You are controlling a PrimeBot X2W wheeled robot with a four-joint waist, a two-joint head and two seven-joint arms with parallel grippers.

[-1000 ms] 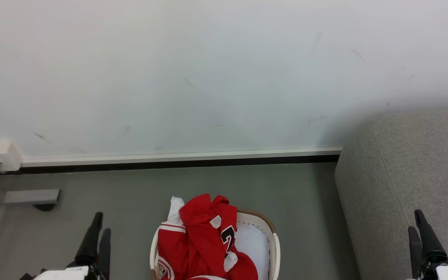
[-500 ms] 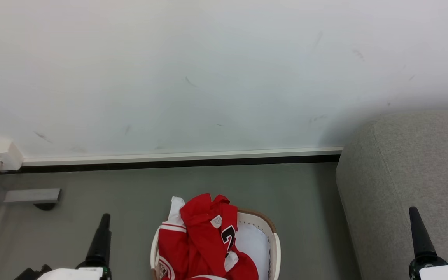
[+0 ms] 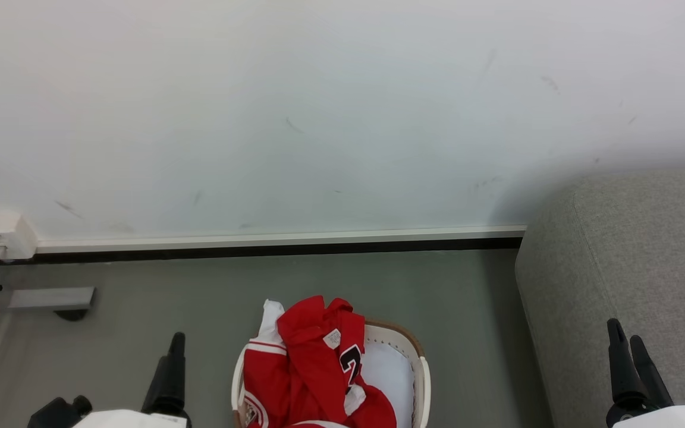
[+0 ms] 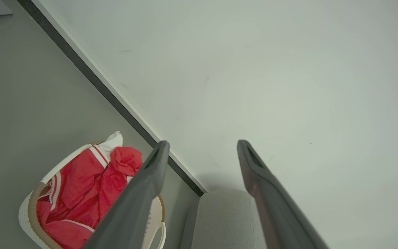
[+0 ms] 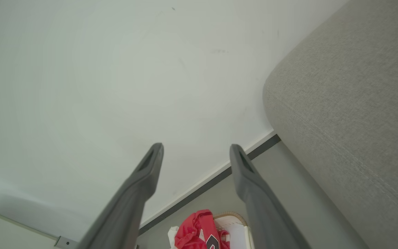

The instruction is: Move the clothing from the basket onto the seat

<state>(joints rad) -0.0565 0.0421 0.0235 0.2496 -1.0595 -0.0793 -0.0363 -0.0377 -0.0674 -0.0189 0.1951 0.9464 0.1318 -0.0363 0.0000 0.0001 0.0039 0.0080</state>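
The clothing (image 3: 313, 368) is a heap of bright red garments with white trim and a black numeral, piled in the white basket (image 3: 421, 374) on the floor at the bottom middle of the head view. My left gripper (image 3: 176, 340) hovers left of the basket, seen edge-on. My right gripper (image 3: 625, 333) is in front of the grey seat (image 3: 646, 255) at the right. In the left wrist view the left gripper (image 4: 203, 143) is open and empty, with clothing (image 4: 81, 186) and basket (image 4: 33, 204) below left. The right gripper (image 5: 196, 147) is open and empty beside the seat (image 5: 351, 103).
A pale wall with a white and black baseboard (image 3: 271, 244) runs behind the basket. A white socket box (image 3: 0, 235) and a grey metal bar (image 3: 51, 297) sit at the far left. Grey-green floor (image 3: 473, 309) separates basket and seat.
Both wrists have rolled. The left gripper has shifted right toward the basket and now shows edge-on; the right gripper has shifted left. Both stay open. The clothing has not moved.
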